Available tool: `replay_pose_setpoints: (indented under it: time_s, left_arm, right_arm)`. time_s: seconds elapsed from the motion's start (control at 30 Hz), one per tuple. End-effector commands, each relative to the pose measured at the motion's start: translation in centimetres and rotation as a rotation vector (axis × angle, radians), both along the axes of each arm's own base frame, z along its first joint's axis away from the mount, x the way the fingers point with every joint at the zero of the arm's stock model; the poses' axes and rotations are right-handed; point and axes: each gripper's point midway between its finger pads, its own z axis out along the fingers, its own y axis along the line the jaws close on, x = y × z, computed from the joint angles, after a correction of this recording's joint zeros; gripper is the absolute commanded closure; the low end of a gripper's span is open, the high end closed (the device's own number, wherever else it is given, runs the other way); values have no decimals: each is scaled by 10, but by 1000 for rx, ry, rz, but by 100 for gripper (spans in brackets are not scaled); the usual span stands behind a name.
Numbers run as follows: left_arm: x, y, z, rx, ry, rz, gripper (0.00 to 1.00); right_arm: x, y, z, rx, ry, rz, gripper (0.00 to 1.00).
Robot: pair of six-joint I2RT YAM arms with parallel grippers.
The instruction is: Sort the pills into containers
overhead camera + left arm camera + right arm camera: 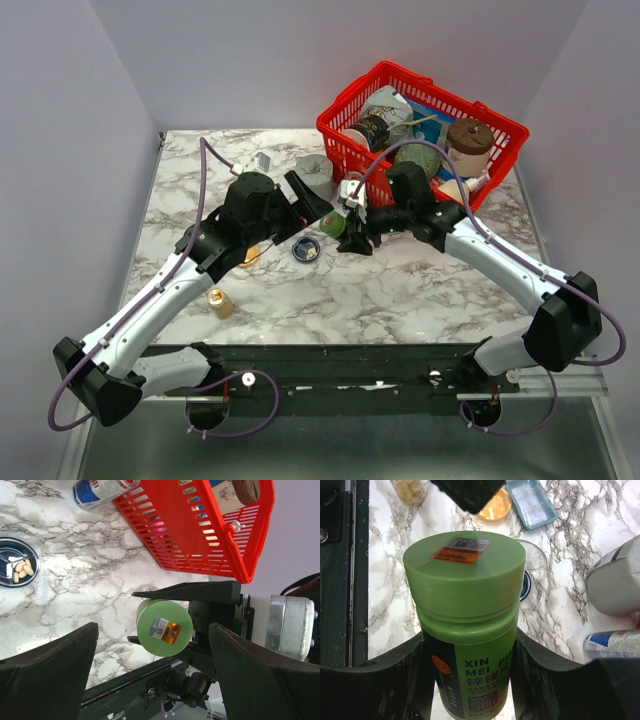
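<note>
The right gripper [470, 672] clamps the bottle [465, 595], presenting its cap [464, 565] to the wide-spread left gripper [154, 630], probably for unscrewing. The blue dish [31, 549], holding pills [22, 570], and the orange dish [496, 509] wait near the bottle.

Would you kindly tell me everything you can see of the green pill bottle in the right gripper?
The green pill bottle is round and looks like plastic. Its broad, smooth, light green lid is on and carries an orange and white code sticker. The darker green body label shows black letters "XIN MEI", Chinese characters and a small orange round seal. The right gripper clamps its body from both sides, apparently holding it clear of the marble table, near the red basket.
</note>
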Motion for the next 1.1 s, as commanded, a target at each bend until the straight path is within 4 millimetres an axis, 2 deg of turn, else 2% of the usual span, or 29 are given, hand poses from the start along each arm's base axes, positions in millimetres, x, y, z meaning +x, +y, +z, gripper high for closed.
replay_pose_setpoints:
  time_s: [0.0,0.17,0.3,0.5,0.57,0.7,0.87,1.07]
  left_arm:
    - [3,3,12,13,-8,61,1]
    - [0,-7,14,9,-1,35,1]
    - [0,-14,5,59,19,29,2]
    - [-1,-24,-6,124,42,-2,12]
    - [0,-26,-8,137,44,-8,19]
    - [-2,-27,-9,157,46,-21,27]
    - [-5,-31,-14,182,42,-70,57]
    - [-17,-38,-13,207,-15,-211,76]
  right_arm:
    - [3,0,8,16,-56,1,81]
    - [3,1,6,13,-49,3,81]
    - [3,0,7,13,-52,3,81]
    - [3,1,7,14,-52,4,81]
    - [2,2,8,16,-52,8,81]
    - [2,1,7,14,-48,6,81]
    - [0,3,8,24,-30,15,81]
    - [-17,10,11,67,41,94,81]
